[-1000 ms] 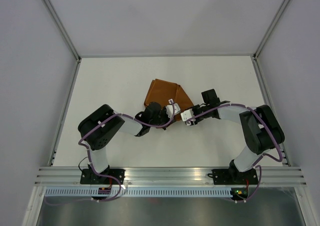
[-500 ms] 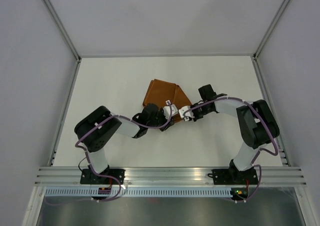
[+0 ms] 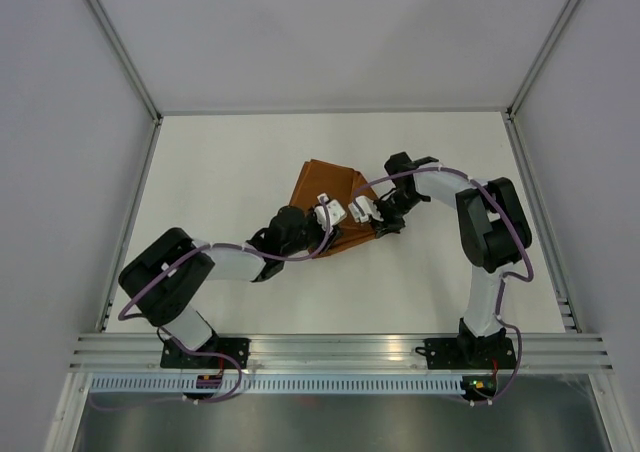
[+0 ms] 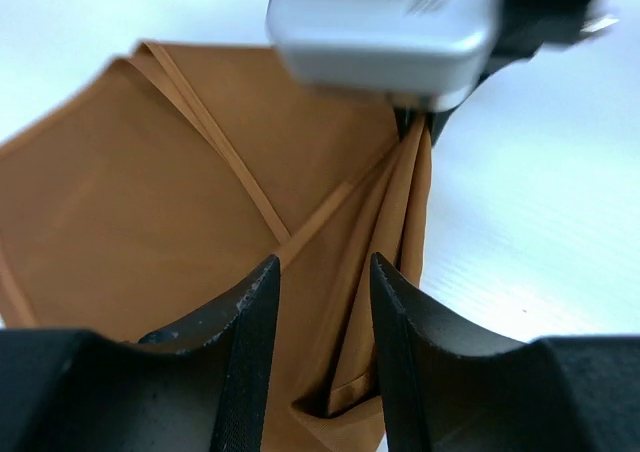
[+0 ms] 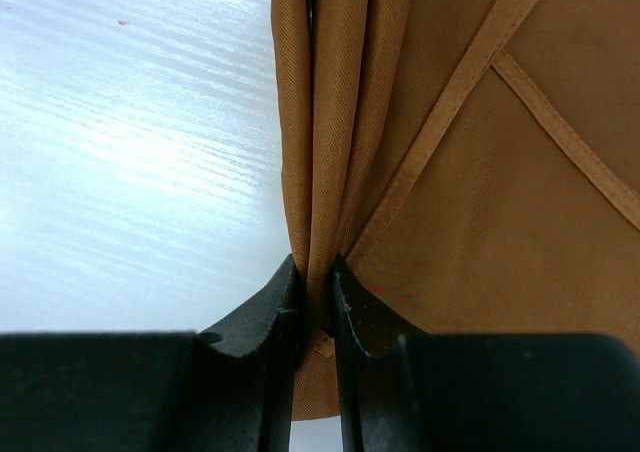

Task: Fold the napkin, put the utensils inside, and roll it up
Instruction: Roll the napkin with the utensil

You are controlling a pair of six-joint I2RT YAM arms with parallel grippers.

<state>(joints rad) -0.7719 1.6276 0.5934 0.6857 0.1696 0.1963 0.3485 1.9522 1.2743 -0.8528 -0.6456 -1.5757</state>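
Note:
The rust-orange napkin (image 3: 322, 184) lies on the white table, its near right edge gathered into a bunched fold. My right gripper (image 3: 378, 222) is shut on one end of that fold (image 5: 335, 122), with the cloth pinched between its fingers (image 5: 314, 272). My left gripper (image 3: 338, 230) is open and its jaws straddle the other end of the same fold (image 4: 323, 272), close above the napkin (image 4: 150, 192). The right gripper's white body (image 4: 385, 27) shows just ahead in the left wrist view. The knife is out of view, and I cannot tell whether it is inside the cloth.
The white table (image 3: 220, 172) is fenced by metal rails at left (image 3: 130, 232) and right (image 3: 535, 212). Both arms reach in and meet over the napkin's near right corner.
The left gripper has risen, and the right one has stayed at the napkin's near right edge. The right arm has swung further inward. The napkin's edge is now bunched between them.

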